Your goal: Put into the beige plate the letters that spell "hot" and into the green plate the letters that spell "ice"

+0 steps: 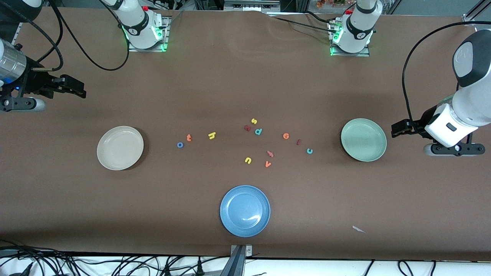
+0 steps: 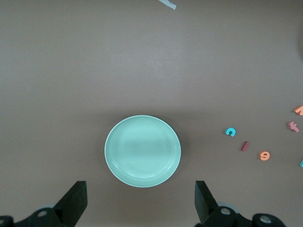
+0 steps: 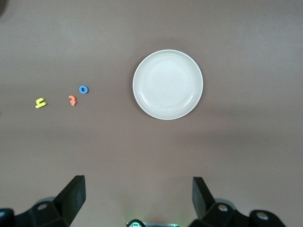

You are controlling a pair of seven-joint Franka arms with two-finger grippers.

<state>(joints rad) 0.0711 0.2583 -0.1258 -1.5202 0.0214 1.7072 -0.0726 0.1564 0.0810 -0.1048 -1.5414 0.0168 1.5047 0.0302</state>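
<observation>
The beige plate [image 1: 120, 147] [image 3: 167, 84] and the green plate [image 1: 363, 139] [image 2: 142, 151] both lie bare. Beside the beige plate sit the blue o [image 1: 180, 145] [image 3: 83, 89], orange t [image 1: 188, 137] [image 3: 72, 100] and yellow h [image 1: 212, 135] [image 3: 40, 102]. Near the green plate lie the orange e [image 1: 285, 135] [image 2: 265, 155], dark red i [image 1: 299, 142] [image 2: 245, 146] and teal c [image 1: 309, 151] [image 2: 230, 132]. My right gripper [image 1: 81, 92] [image 3: 138, 201] hangs open over bare table at its arm's end. My left gripper [image 1: 395, 129] [image 2: 141, 203] hangs open beside the green plate.
A blue plate [image 1: 245, 210] sits nearest the front camera. Other letters are scattered mid-table: a yellow s [image 1: 254, 121], dark red k [image 1: 247, 127], teal p [image 1: 258, 131], yellow u [image 1: 247, 160], orange v [image 1: 268, 164] and a pink letter [image 1: 270, 154]. A paper scrap [image 1: 358, 229] lies near the front edge.
</observation>
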